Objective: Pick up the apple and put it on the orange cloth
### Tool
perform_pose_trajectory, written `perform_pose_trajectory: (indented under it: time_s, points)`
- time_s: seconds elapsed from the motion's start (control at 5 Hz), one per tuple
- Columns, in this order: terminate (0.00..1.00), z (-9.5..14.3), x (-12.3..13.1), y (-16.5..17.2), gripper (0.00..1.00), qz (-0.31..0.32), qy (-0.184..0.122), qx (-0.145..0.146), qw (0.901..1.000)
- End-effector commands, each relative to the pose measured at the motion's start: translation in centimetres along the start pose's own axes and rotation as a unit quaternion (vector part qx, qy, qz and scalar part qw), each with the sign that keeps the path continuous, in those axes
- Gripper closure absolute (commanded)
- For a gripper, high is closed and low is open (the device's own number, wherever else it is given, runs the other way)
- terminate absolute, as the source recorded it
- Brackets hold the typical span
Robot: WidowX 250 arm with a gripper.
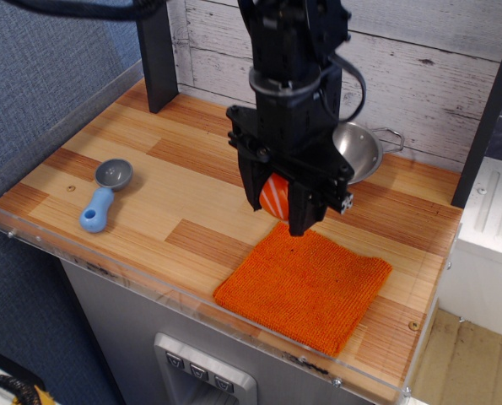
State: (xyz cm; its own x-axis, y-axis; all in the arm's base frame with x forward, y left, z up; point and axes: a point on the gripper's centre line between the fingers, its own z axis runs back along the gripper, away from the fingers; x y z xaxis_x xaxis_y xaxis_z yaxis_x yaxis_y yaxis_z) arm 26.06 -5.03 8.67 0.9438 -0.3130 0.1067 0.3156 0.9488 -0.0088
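My gripper (pixel 281 205) is shut on the apple (pixel 275 197), a small orange toy with white stripes, held between the two black fingers. It hangs just above the far edge of the orange cloth (pixel 305 284), which lies flat near the table's front right. The apple's underside shows between the fingers.
A steel bowl (pixel 358 152) stands behind the gripper, partly hidden by the arm. A blue-handled grey scoop (pixel 104 196) lies at the left. A dark post (pixel 156 55) stands at the back left. A clear plastic rim (pixel 149 278) runs along the table's front edge.
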Motion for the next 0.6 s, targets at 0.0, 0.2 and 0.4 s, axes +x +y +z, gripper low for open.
perform_pose_trajectory:
  time_s: [0.0,0.2,0.4]
  points:
    - [0.00,-3.6,1.6,0.2,1.00,0.001,0.002,0.005,1.0000]
    - [0.00,-5.7,1.5,-0.2,1.00,0.003,0.015,-0.007,0.9999]
    - [0.00,-5.9,0.9,-0.9,1.00,-0.001,0.021,-0.013,0.9997]
